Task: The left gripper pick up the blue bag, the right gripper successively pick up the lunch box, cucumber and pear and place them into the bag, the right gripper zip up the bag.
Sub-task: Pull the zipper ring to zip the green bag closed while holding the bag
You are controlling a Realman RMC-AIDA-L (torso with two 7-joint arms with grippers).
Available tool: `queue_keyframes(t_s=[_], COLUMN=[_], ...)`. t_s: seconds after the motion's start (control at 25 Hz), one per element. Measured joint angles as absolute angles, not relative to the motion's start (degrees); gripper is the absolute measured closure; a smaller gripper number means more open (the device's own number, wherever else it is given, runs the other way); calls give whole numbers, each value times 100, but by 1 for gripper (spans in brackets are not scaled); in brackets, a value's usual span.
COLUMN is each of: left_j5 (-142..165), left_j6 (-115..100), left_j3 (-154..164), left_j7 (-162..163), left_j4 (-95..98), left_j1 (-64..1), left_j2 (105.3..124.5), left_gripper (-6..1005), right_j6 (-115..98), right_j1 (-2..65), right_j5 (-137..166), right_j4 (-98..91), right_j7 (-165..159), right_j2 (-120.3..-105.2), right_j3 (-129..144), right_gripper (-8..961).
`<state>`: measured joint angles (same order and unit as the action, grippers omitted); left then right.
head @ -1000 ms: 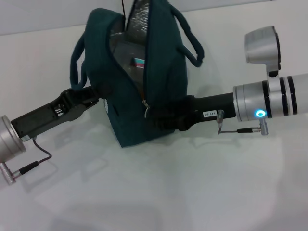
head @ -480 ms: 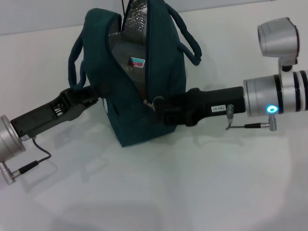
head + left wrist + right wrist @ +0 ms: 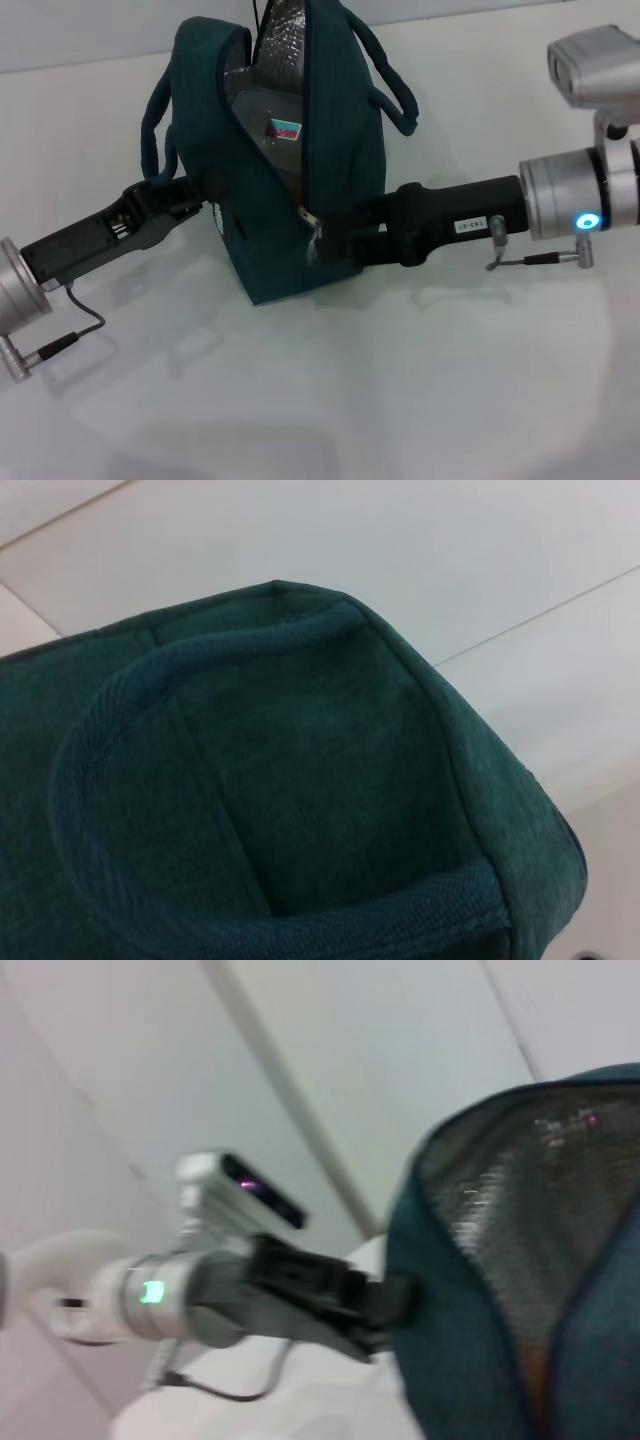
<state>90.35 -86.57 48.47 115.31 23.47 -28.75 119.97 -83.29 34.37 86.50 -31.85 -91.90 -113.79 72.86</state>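
The blue bag [image 3: 345, 150] stands upright mid-table, its mouth open on silver lining [image 3: 510, 1210]. My left gripper [image 3: 200, 195] is shut on the bag's left side, and the left wrist view is filled with bag fabric [image 3: 300, 780]. The lunch box [image 3: 265, 110] with its small sticker sits inside the bag. A sliver of orange, the pear [image 3: 537, 1380], shows deep in the opening. The cucumber is hidden. My right gripper [image 3: 322, 238] reaches in from the right, its tip at the metal zipper pull [image 3: 312, 224] low on the bag's front.
The white table [image 3: 400, 380] lies open in front of the bag and to both sides. The bag's rope handles [image 3: 395, 95] hang loose off each side. Thin cables dangle under both wrists.
The right arm has risen a little, its tip now at the bag's front by the zipper pull. The bag and left arm have stayed put.
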Motion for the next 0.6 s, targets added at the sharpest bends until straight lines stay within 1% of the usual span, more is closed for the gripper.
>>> queue_keyframes(t_s=[0.08, 0.2, 0.6], left_j5=[9035, 9035, 9037], left_j6=[-8657, -8657, -8657], left_j3=[4846, 4854, 4875], left_j7=[11531, 11531, 11531], left_j4=[2347, 2347, 2347], left_j1=[-2875, -2877, -2854], left_j2=[11997, 11997, 12004], left_gripper=[922, 922, 922], right_j6=[-8460, -8414, -8213], right_j1=[3493, 3504, 3385], right_j5=[8754, 8898, 8974], right_j4=[-3191, -3195, -3221], right_j7=[-9391, -9543, -9566], right_j2=[-11320, -11293, -11289], right_j3=[7305, 7294, 7222], right_gripper=[496, 496, 497])
